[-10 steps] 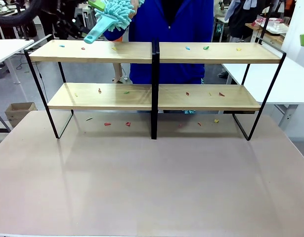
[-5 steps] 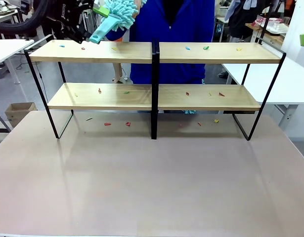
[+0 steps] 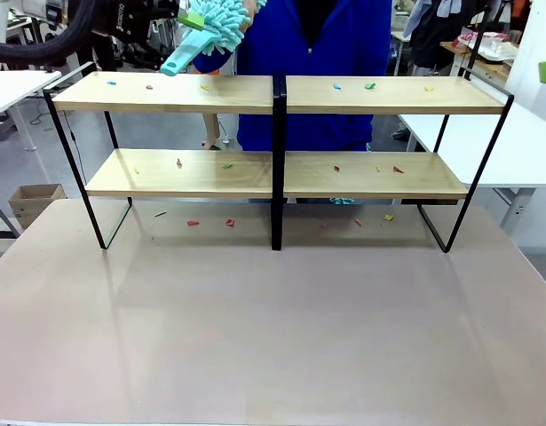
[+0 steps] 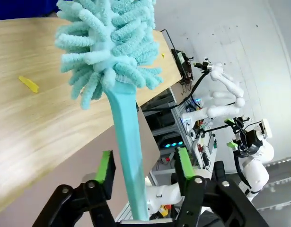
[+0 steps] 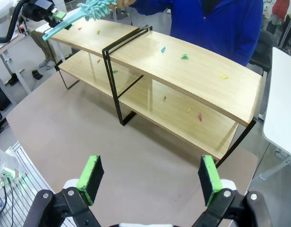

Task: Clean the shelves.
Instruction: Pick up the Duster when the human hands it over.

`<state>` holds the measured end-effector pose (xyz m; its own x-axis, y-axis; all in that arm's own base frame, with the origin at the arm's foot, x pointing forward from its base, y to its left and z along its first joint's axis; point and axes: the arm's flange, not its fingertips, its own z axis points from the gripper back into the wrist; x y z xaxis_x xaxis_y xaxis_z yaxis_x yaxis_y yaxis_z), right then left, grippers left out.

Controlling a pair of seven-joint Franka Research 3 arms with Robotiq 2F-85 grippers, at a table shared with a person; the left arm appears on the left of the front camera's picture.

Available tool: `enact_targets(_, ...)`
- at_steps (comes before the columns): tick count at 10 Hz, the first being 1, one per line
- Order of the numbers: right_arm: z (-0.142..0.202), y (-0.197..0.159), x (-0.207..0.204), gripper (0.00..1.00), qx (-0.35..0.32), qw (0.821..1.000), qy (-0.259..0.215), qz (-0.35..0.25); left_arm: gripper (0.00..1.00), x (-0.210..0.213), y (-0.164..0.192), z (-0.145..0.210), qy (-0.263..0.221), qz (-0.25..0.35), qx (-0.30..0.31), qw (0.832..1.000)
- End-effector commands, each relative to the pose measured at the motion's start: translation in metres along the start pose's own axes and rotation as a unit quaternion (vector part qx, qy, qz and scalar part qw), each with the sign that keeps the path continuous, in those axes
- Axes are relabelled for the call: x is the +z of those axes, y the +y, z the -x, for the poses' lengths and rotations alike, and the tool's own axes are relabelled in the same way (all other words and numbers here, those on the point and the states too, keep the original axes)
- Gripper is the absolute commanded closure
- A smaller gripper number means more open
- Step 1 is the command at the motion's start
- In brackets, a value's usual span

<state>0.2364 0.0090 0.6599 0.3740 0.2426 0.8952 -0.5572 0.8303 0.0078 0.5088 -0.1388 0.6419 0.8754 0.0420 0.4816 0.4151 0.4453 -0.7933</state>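
The shelves (image 3: pixel 370 93) stand across the far half of the table: light wood boards in a black frame, dotted with small coloured scraps (image 3: pixel 370 86). A person in blue holds a teal fluffy duster (image 3: pixel 221 18) by its head above the upper left board. My left gripper (image 3: pixel 182 35) is at the duster's handle. In the left wrist view, the left gripper (image 4: pixel 145 163) is closing. Its green pads flank the handle (image 4: pixel 131 156) with a gap on each side. My right gripper (image 5: pixel 150 178) hangs open and empty above the table, well in front of the shelves (image 5: pixel 192 71).
More scraps (image 3: pixel 228 222) lie on the pinkish tabletop (image 3: pixel 273 328) under the lower boards. White tables stand to the left (image 3: pixel 15 84) and to the right (image 3: pixel 530 142). A cardboard box (image 3: pixel 37 200) sits on the floor at the left.
My left arm has come in from the upper left, and its jaws now stand around the duster's handle. The person has moved the duster slightly to the right.
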Motion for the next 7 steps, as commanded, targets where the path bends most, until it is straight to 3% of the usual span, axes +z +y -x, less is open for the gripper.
enact_targets(1,0.0000,0.0002,-0.0002,0.00,0.000,1.000,0.000,-0.001,1.00,0.0002,-0.0004,0.0106,-0.014,0.006,-0.010,1.000)
enact_targets(7,0.0000,0.0002,-0.0002,0.00,0.000,1.000,0.000,-0.001,1.00,0.0022,-0.0054,0.0158,-0.022,0.010,-0.017,1.000)
